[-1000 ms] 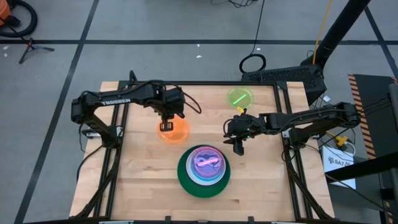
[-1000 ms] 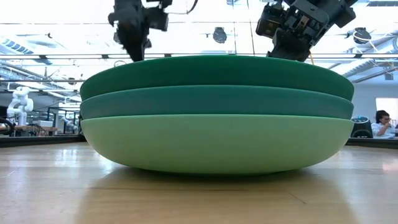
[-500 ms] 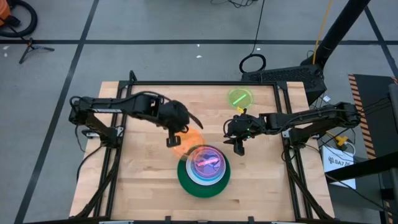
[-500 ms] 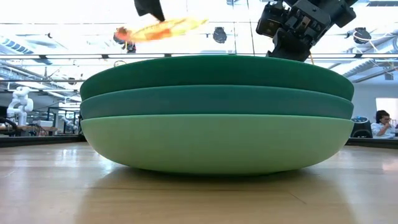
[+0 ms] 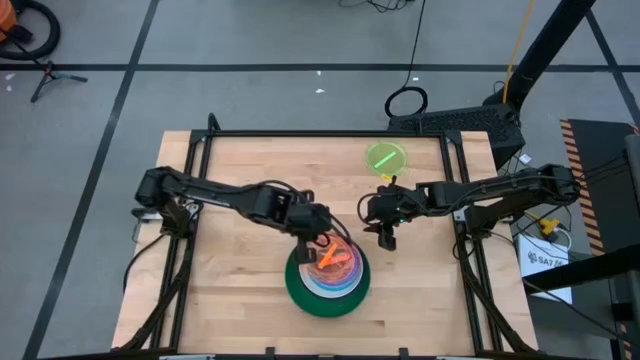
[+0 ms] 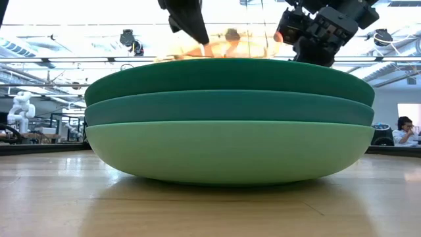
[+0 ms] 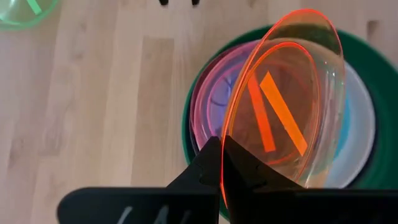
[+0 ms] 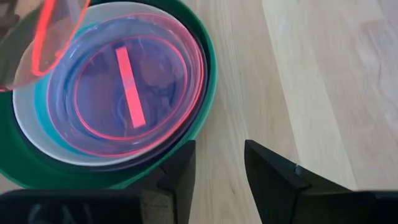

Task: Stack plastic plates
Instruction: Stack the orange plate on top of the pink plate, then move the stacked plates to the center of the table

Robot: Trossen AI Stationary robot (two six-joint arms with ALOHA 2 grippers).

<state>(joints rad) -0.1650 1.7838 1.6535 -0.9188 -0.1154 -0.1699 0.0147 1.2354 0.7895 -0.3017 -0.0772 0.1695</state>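
above plate stack point(image 5: 327, 285), left gripper point(image 5: 322, 246) clamps orange plate point(image 5: 335, 257); right gripper point(image 5: 385, 232) fingers apart nearby.

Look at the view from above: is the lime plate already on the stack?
No, the lime plate lies alone on the table's far side, apart from the stack.

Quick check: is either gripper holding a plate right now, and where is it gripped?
The left gripper pinches the orange plate by its rim, over the stack. The right gripper is open and empty.
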